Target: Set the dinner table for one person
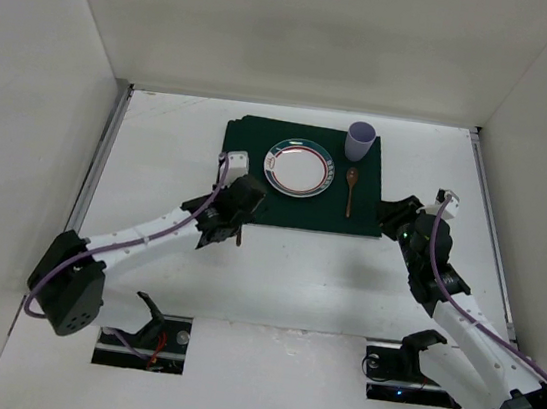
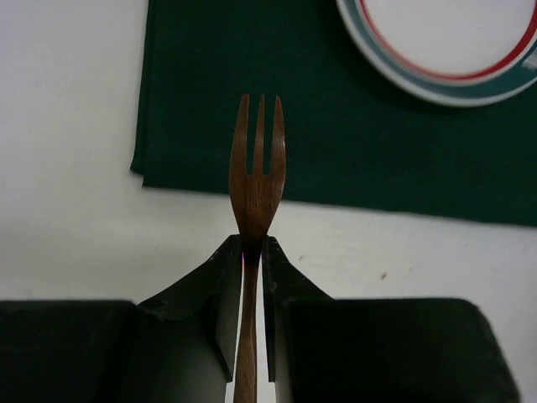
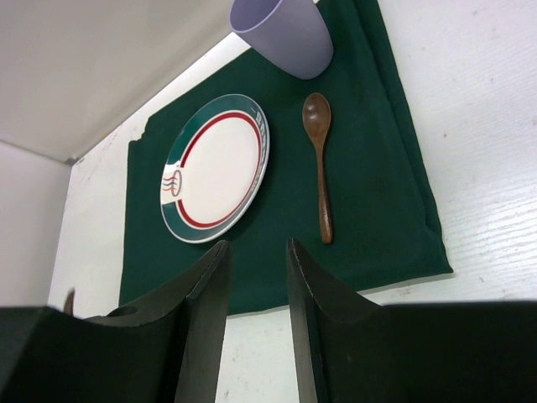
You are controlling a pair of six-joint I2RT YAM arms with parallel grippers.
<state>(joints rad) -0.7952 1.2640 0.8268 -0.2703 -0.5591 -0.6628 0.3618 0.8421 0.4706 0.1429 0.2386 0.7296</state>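
The white dinner table (image 1: pixel 294 278) carries a dark green placemat (image 1: pixel 371 192). On the placemat lie a white plate with a green and red rim (image 1: pixel 299 167), a lilac cup (image 1: pixel 360 141) at its far right, and a wooden spoon (image 1: pixel 351 190) right of the plate. My left gripper (image 2: pixel 252 245) is shut on the neck of a wooden fork (image 2: pixel 257 180), whose tines reach over the placemat's (image 2: pixel 336 143) near-left corner, left of the plate (image 2: pixel 453 42). In the top view, the left gripper (image 1: pixel 228 231) is at that corner. My right gripper (image 3: pixel 256 248) is open and empty, over the near edge of the placemat (image 3: pixel 377 193), short of the spoon (image 3: pixel 320 168).
White walls close in the table on the left, back and right. The arm bases and two dark slots (image 1: pixel 140 338) sit at the near edge. The right gripper (image 1: pixel 393 215) hovers by the placemat's near-right corner. Bare tabletop (image 2: pixel 67 168) lies left of the placemat.
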